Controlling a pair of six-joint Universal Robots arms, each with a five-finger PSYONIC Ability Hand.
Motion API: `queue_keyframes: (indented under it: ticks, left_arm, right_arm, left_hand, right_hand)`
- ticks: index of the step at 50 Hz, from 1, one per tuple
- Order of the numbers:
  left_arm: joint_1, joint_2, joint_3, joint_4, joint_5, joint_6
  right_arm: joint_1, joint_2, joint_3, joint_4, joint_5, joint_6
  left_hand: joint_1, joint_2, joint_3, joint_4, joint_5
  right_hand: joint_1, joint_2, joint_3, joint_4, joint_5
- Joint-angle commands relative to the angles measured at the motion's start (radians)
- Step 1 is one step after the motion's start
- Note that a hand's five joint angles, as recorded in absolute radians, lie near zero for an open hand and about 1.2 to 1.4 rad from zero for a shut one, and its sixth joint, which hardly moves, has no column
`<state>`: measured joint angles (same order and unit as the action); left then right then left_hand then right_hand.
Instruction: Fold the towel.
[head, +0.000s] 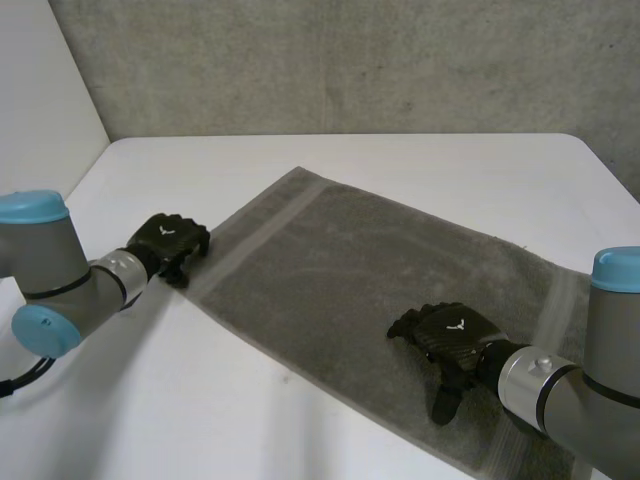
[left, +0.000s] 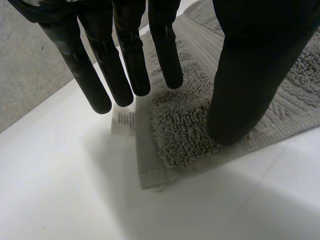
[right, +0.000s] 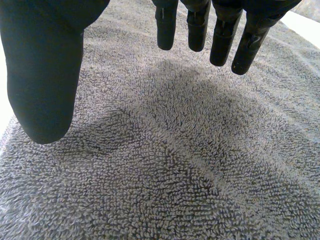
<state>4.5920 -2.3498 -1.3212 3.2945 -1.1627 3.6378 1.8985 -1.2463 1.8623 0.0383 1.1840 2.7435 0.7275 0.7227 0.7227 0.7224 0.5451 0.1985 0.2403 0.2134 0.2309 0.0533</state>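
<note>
Grey towel (head: 370, 270) lay flat and unfolded across the white table (head: 200, 420), no fold started; left hand (head: 168, 243) sat at its left corner, fingers straight and apart, thumb possibly touching the pile; right hand (head: 450, 335) hung over the right part, fingers loose, gripping nothing.

It looks like a robotics lab: a bare concrete wall (head: 350, 60), a plain white table (head: 440, 165), and grey robot arms (head: 55, 265).
</note>
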Motion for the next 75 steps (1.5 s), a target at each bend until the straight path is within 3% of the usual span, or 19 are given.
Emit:
queue_keyframes:
  ticks: [1, 3, 15, 17, 22, 68, 75]
  left_arm:
    - [-0.010, -0.008, 0.020, 0.000, 0.000, -0.001]
    - [-0.016, -0.008, 0.028, 0.000, 0.000, -0.001]
    - [-0.028, -0.028, 0.037, -0.004, 0.000, 0.001]
    - [-0.028, -0.010, 0.031, -0.035, 0.000, 0.001]
    - [-0.022, 0.023, 0.036, -0.134, 0.003, 0.002]
    - [-0.019, -0.075, 0.181, -0.154, -0.017, 0.004]
    - [-0.022, -0.086, 0.194, -0.154, -0.017, 0.004]
  right_arm:
    - [0.001, 0.004, 0.000, -0.001, 0.000, -0.001]
    - [-0.001, 0.005, 0.000, -0.001, 0.000, -0.001]
    - [0.001, 0.008, 0.000, -0.003, 0.000, -0.001]
    - [0.001, 0.008, 0.000, -0.003, 0.000, -0.001]
    - [-0.001, 0.015, 0.000, -0.003, 0.000, -0.001]
    - [0.014, 0.047, -0.002, -0.006, 0.000, -0.024]
    - [0.014, 0.053, -0.003, -0.006, 0.002, -0.024]
  left_hand:
    - [0.252, 0.257, 0.257, 0.257, 0.260]
    - [0.337, 0.342, 0.342, 0.342, 0.345]
    - [0.288, 0.292, 0.292, 0.293, 0.295]
    - [-0.065, -0.061, -0.061, -0.060, -0.058]
    - [-0.214, -0.210, -0.210, -0.209, -0.207]
    - [-0.100, -0.095, -0.095, -0.095, -0.092]
    - [0.064, 0.068, 0.068, 0.069, 0.071]
  right_hand:
    - [-0.024, -0.066, -0.039, -0.056, -0.053]
    - [-0.024, -0.066, -0.039, -0.056, -0.053]
    - [-0.024, -0.066, -0.039, -0.056, -0.053]
    - [-0.024, -0.066, -0.039, -0.056, -0.053]
    - [-0.024, -0.066, -0.039, -0.056, -0.053]
    - [-0.024, -0.066, -0.039, -0.056, -0.053]
    - [-0.024, -0.066, -0.039, -0.056, -0.053]
